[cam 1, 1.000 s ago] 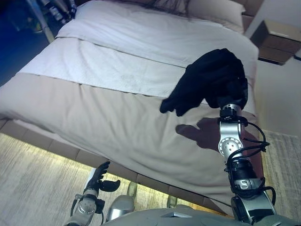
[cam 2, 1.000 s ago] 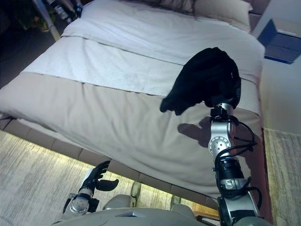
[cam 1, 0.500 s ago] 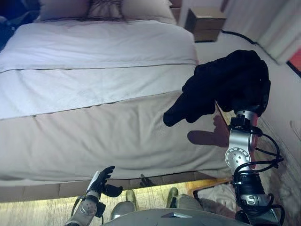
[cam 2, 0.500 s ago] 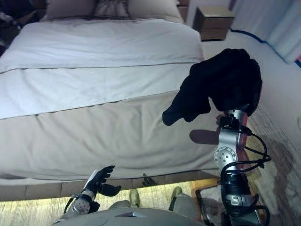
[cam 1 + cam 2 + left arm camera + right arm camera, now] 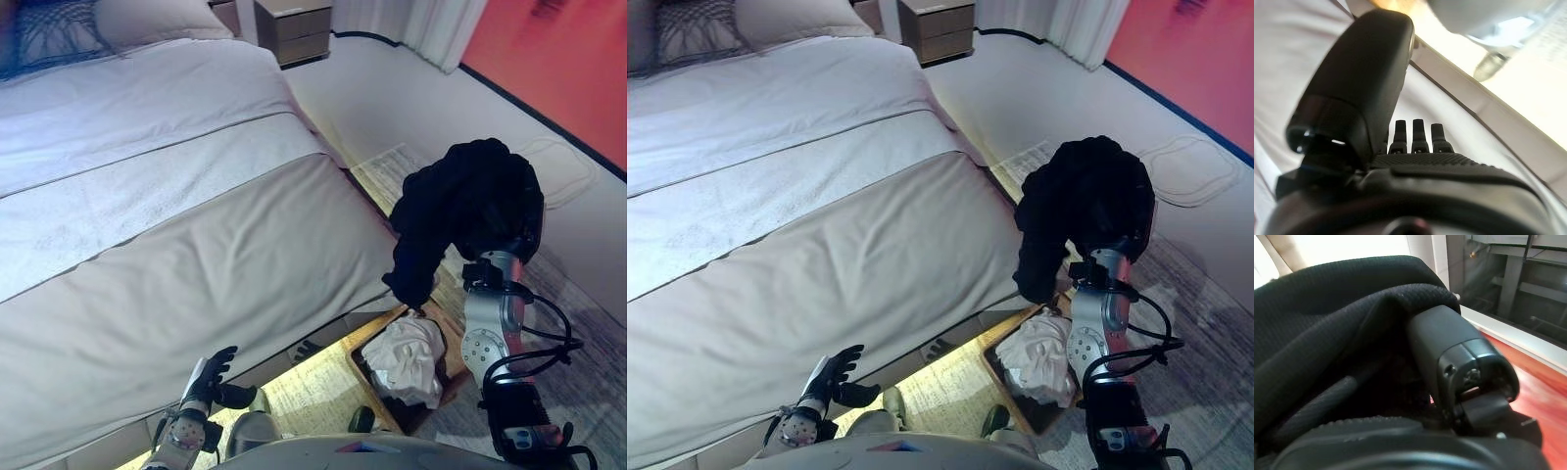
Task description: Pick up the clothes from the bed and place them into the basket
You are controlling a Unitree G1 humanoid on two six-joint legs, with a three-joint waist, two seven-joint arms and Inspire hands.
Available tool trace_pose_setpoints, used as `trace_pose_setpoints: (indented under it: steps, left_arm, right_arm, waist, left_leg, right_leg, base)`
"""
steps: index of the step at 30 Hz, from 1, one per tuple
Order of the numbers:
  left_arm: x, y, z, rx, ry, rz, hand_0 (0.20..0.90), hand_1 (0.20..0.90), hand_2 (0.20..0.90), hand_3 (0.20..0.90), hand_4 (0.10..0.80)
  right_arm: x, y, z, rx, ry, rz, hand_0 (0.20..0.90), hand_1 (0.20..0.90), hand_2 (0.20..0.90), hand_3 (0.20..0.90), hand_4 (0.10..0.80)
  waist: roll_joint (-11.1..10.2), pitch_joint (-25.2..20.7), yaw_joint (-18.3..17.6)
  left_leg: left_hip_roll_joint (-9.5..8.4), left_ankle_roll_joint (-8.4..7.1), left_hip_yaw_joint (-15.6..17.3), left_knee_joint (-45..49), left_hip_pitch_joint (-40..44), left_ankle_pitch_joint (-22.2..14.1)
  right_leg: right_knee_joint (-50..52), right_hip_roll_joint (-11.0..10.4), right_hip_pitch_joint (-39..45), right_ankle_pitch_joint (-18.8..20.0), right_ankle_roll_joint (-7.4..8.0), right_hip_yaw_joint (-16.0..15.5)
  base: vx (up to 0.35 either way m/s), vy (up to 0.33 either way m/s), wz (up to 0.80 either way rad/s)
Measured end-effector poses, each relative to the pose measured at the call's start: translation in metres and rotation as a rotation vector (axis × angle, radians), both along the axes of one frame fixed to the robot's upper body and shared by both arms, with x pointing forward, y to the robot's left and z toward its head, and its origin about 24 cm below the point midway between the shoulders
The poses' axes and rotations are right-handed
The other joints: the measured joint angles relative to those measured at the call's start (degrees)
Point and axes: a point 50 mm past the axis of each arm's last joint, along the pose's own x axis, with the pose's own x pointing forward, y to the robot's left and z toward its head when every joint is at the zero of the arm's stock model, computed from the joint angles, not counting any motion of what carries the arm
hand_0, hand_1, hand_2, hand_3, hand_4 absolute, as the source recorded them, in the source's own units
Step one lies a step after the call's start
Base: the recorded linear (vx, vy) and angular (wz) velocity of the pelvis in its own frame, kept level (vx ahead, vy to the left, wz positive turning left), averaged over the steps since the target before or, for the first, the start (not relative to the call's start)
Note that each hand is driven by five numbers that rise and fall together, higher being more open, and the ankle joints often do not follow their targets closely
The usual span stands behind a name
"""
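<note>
A black garment (image 5: pixel 470 206) hangs bunched over my right hand, which is raised at the right, off the side of the bed (image 5: pixel 196 245). In the right wrist view the cloth (image 5: pixel 1327 323) wraps my right hand (image 5: pixel 1459 362), with the thumb pressed into it. The garment's lower end hangs just above a brown basket (image 5: pixel 377 328) on the floor beside the bed; white clothes (image 5: pixel 411 357) lie in it. My left hand (image 5: pixel 208 377) is open and empty, low by the bed's near edge; it also shows in the left wrist view (image 5: pixel 1415 142).
A pillow (image 5: pixel 147 20) lies at the head of the bed. A wooden nightstand (image 5: pixel 294 29) stands beyond it, next to pale curtains (image 5: pixel 446 29). A grey rug (image 5: pixel 588 294) covers the floor at the right.
The camera has swung right, so the bed has shifted left and the basket has come into view. My right hand with the black garment is now above the basket instead of over the bed.
</note>
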Motion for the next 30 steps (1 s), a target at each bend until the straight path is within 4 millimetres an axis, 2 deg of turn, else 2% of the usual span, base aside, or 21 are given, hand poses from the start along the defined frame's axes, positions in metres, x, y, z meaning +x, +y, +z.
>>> trace_pose_setpoints:
  steps: [2,3,4,5,6,7,8,9,10,11,13,14,16,17,20,25,28,30]
  left_arm:
    - [-0.001,-0.004,-0.001,-0.013,0.003,0.000,0.900,0.900,0.900,0.900,0.800]
    - [-0.006,-0.004,-0.002,-0.018,0.008,0.015,0.900,0.900,0.900,0.900,0.800]
    - [-0.007,-0.001,-0.001,-0.014,-0.008,0.030,0.900,0.900,0.900,0.900,0.800]
    - [-0.006,-0.001,0.002,-0.048,-0.048,0.078,0.900,0.900,0.900,0.900,0.800]
    - [0.002,-0.006,0.004,-0.061,-0.071,0.061,0.900,0.900,0.900,0.900,0.800]
    - [0.006,-0.011,0.004,-0.072,-0.072,0.056,0.900,0.900,0.900,0.900,0.800]
    - [0.006,-0.016,0.002,-0.084,-0.066,0.059,0.900,0.900,0.900,0.900,0.800]
    - [0.006,-0.017,0.002,-0.086,-0.063,0.064,0.900,0.900,0.900,0.900,0.800]
    - [0.005,-0.013,0.001,-0.072,-0.047,0.080,0.900,0.900,0.900,0.900,0.800]
    - [0.001,-0.004,0.001,-0.045,-0.036,0.087,0.900,0.900,0.900,0.900,0.800]
    - [0.002,0.013,0.005,0.008,-0.039,0.106,0.900,0.900,0.900,0.900,0.800]
    - [0.002,0.015,0.005,0.015,-0.039,0.114,0.900,0.900,0.900,0.900,0.800]
    - [0.003,0.014,0.005,0.014,-0.046,0.122,0.900,0.900,0.900,0.900,0.800]
    - [0.004,0.013,0.005,0.011,-0.049,0.122,0.900,0.900,0.900,0.900,0.800]
    - [0.003,0.002,0.003,-0.018,-0.046,0.126,0.900,0.900,0.900,0.900,0.800]
    - [-0.012,-0.008,-0.004,-0.045,-0.011,0.131,0.900,0.900,0.900,0.900,0.800]
    - [-0.014,-0.007,-0.004,-0.045,-0.011,0.133,0.900,0.900,0.900,0.900,0.800]
    - [-0.012,-0.007,-0.004,-0.044,-0.015,0.129,0.900,0.900,0.900,0.900,0.800]
  right_arm:
    - [-0.001,-0.002,0.001,0.000,0.003,-0.022,0.300,0.300,0.300,0.200,0.100]
    - [0.001,-0.001,0.001,0.004,0.001,-0.038,0.300,0.300,0.300,0.200,0.100]
    - [0.002,0.002,-0.001,0.016,0.017,-0.046,0.300,0.300,0.300,0.200,0.100]
    - [0.004,0.007,0.002,-0.004,0.018,-0.043,0.300,0.300,0.300,0.200,0.100]
    - [0.010,0.008,0.013,-0.033,-0.009,-0.058,0.300,0.300,0.300,0.200,0.100]
    - [0.016,0.011,0.023,-0.043,-0.039,-0.068,0.300,0.300,0.300,0.200,0.100]
    - [0.021,0.014,0.032,-0.055,-0.065,-0.071,0.300,0.300,0.300,0.200,0.100]
    - [0.021,0.014,0.035,-0.060,-0.071,-0.078,0.300,0.300,0.300,0.200,0.100]
    - [0.019,0.014,0.029,-0.046,-0.050,-0.090,0.300,0.300,0.300,0.200,0.100]
    - [0.014,0.011,0.017,-0.031,-0.001,-0.108,0.300,0.300,0.300,0.200,0.100]
    - [0.006,0.010,-0.003,0.015,0.077,-0.143,0.300,0.300,0.300,0.200,0.100]
    - [0.003,0.009,-0.009,0.028,0.102,-0.159,0.300,0.300,0.300,0.200,0.100]
    - [-0.002,0.007,-0.016,0.059,0.149,-0.220,0.300,0.300,0.300,0.200,0.100]
    - [-0.003,0.006,-0.018,0.060,0.169,-0.258,0.300,0.300,0.300,0.200,0.100]
    - [-0.006,0.003,-0.019,0.047,0.205,-0.350,0.300,0.300,0.300,0.200,0.100]
    - [-0.007,0.000,-0.027,0.047,0.259,-0.417,0.300,0.300,0.300,0.200,0.100]
    - [-0.008,0.000,-0.041,0.038,0.324,-0.424,0.300,0.300,0.300,0.200,0.100]
    - [-0.009,0.003,-0.061,0.026,0.414,-0.424,0.300,0.300,0.300,0.200,0.100]
  waist:
    - [0.52,-0.07,-0.17]
    - [0.28,0.59,-0.10]
    - [-1.60,1.45,2.18]
    - [-2.48,1.13,5.04]
    - [-1.59,1.83,5.46]
    - [0.00,2.00,5.23]
    - [2.91,1.91,5.16]
    - [4.20,2.11,5.06]
    - [4.75,2.12,4.99]
    - [4.14,2.46,4.45]
    - [1.39,2.43,3.09]
    - [1.26,2.38,2.20]
    - [1.29,2.34,1.32]
    - [1.41,2.26,1.36]
    - [2.20,2.03,1.54]
    - [2.42,1.90,2.56]
    - [2.46,1.91,3.10]
    - [2.50,1.71,3.26]
  left_leg:
    - [0.35,-0.49,-0.57,1.94,-0.19,-0.87]
    - [0.05,-0.88,-5.95,5.52,-0.83,-0.65]
    - [-1.56,0.32,-17.77,11.51,-3.00,-1.12]
    - [-3.60,-1.13,-26.96,10.80,-4.67,-5.25]
    - [-5.13,-1.51,-28.55,8.17,-5.50,-6.29]
    - [-6.34,-1.33,-28.35,4.88,-5.97,-6.12]
    - [-6.83,-0.95,-28.02,0.76,-5.26,-5.86]
    - [-6.76,0.51,-28.32,-0.29,-4.25,-4.16]
    - [-5.04,0.10,-25.25,-1.94,-3.21,-2.74]
    - [-4.55,0.72,-23.33,-3.98,-1.33,-1.38]
    - [-5.19,0.59,-21.12,-4.57,-0.01,-1.73]
    - [-5.23,0.80,-20.99,-4.57,0.29,-1.72]
    - [-5.49,0.68,-20.71,-4.56,0.85,-1.64]
    - [-5.50,0.68,-20.78,-4.55,0.88,-1.63]
    - [-5.40,0.49,-21.10,-4.52,0.44,-1.49]
    - [-4.80,0.41,-21.27,-4.50,1.64,-1.44]
    - [-4.78,0.30,-21.35,-4.50,1.39,-1.52]
    - [-4.76,0.07,-21.69,-4.08,0.02,-1.70]
  right_leg:
    - [-0.31,0.04,0.67,0.02,0.02,0.43]
    - [0.83,0.48,0.08,0.04,-0.14,3.41]
    - [2.67,-0.93,-1.42,-0.17,-1.05,7.66]
    - [2.25,-1.95,-3.04,0.30,-1.93,12.73]
    - [0.88,-2.10,-4.04,2.18,-1.69,15.43]
    - [-0.01,-1.65,-5.35,2.83,-0.58,17.04]
    - [-0.56,-0.25,-6.36,2.65,-0.25,17.59]
    - [-1.20,0.37,-6.36,2.32,0.23,17.25]
    - [-1.01,0.48,-6.24,2.40,0.63,14.55]
    - [0.75,-1.12,-5.94,2.39,0.60,10.04]
    - [2.25,-3.07,-6.12,2.40,0.65,7.89]
    - [1.84,-3.03,-5.73,2.42,0.67,7.93]
    - [-0.24,-3.02,-4.48,4.14,2.30,8.03]
    - [-1.82,-2.66,-3.87,5.11,2.47,8.00]
    - [-2.53,-1.66,-3.87,6.28,2.03,8.00]
    - [-2.53,-1.04,-2.67,6.29,2.01,7.81]
    - [-2.53,-1.12,-2.84,6.24,2.03,7.72]
    - [-2.55,-1.50,-3.88,6.11,2.18,7.49]
  base:
    - [0.049,0.078,-0.14]
    - [0.043,0.090,-0.60]
    - [-0.058,0.114,-1.34]
    - [-0.100,0.134,-1.73]
    - [-0.084,0.154,-1.65]
    - [0.030,0.162,-1.42]
    - [0.074,0.128,-1.27]
    - [0.066,0.105,-1.41]
    - [0.033,0.055,-1.15]
    - [0.056,0.034,-1.05]
    - [0.062,0.018,-0.60]
    - [0.034,-0.014,-0.33]
    - [0.010,-0.027,-0.08]
    - [-0.010,-0.012,-0.05]
    - [0.004,-0.005,0.01]
    - [0.000,0.000,0.00]
    - [-0.061,-0.017,0.02]
    - [-0.291,-0.031,0.07]
